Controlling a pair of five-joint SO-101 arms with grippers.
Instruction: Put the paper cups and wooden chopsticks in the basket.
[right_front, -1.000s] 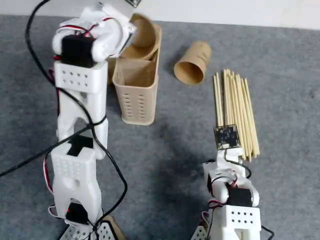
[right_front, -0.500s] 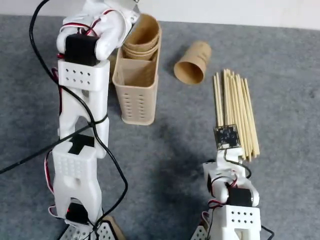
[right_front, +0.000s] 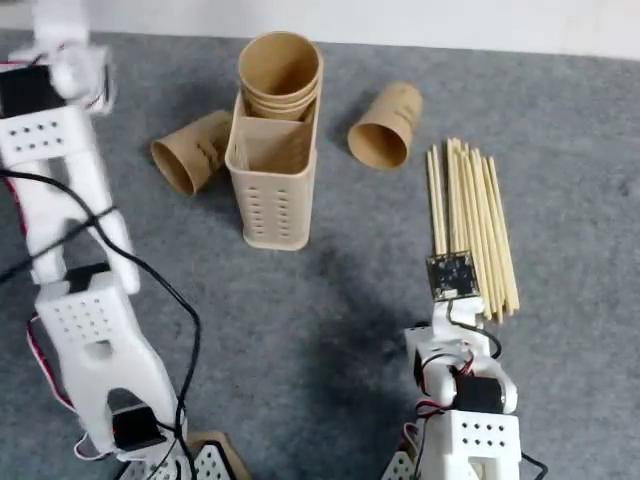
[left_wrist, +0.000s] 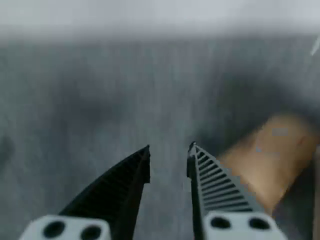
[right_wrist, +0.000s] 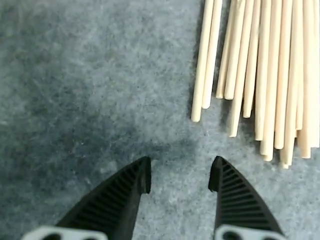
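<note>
Two lying loose on table (right_front: 330, 330): left cup (right_front: 190, 152) and right cup (right_front: 383, 125), either side of basket (right_front: 270, 215). Chopsticks (right_front: 475, 225) lying right. My left claw (left_wrist: 169, 162) is moving up high and right claw (right_wrist: 179, 177) is resting low, both empty. I'm judging risks: left cup rolling away if nudged, chopsticks scattering under off-centre pinch.

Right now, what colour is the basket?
The basket is beige with little holes; high view shows it best.

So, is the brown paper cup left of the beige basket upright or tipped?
Tipped: the brown paper cup lies on its side on the grey carpet, open mouth facing away from the beige perforated basket.
</note>
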